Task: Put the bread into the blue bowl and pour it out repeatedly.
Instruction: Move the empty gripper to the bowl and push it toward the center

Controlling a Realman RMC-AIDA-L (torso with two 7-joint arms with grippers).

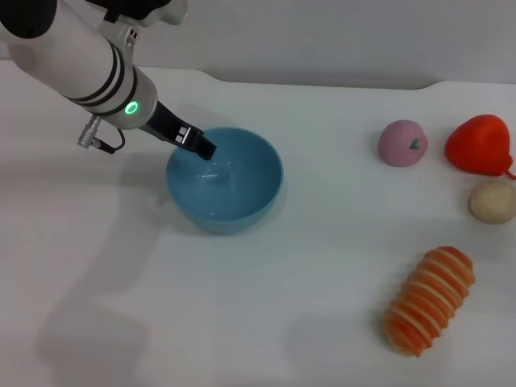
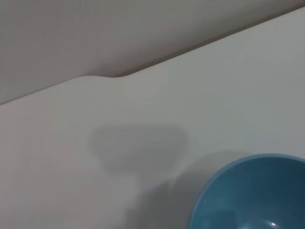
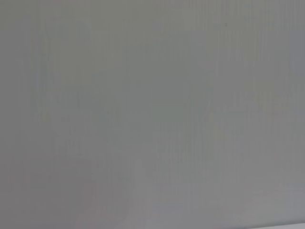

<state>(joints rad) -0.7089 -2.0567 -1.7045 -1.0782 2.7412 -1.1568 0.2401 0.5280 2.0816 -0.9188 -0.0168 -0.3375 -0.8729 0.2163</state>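
**Left arm at the bowl, bread way off to the side**

So here's the scene from where I'm standing. The left gripper (image 1: 205, 150) is reaching in from the robot's left with its dark tip right at the far-left rim of the blue bowl (image 1: 242, 211). It looks like it's on or just over the rim, poking a little into the inside. Honestly I can't tell whether the fingers are spread or pressed together, or whether they're actually pinching the rim; all I get is one dark tip. There's a green ring light glowing on the wrist.

The bowl sits upright on the white table (image 1: 266, 322), left of center, and there's nothing in it, just a shiny reflection on the bottom. From the left wrist camera you only catch a slice of the bowl (image 2: 252, 195) with the arm's shadow on the tabletop beside it.

The bread (image 1: 429, 301) is lying on the table well apart from the bowl, over on the robot's right and closer to the front edge, ridged side up, angled diagonally.

Farther back on the right there's a pink round fruit (image 1: 402, 143), a red fruit (image 1: 480, 144) next to it, and a small beige ball (image 1: 493, 201) just in front of the red one.

The right arm isn't visible anywhere; its wrist camera shows only a plain grey surface.
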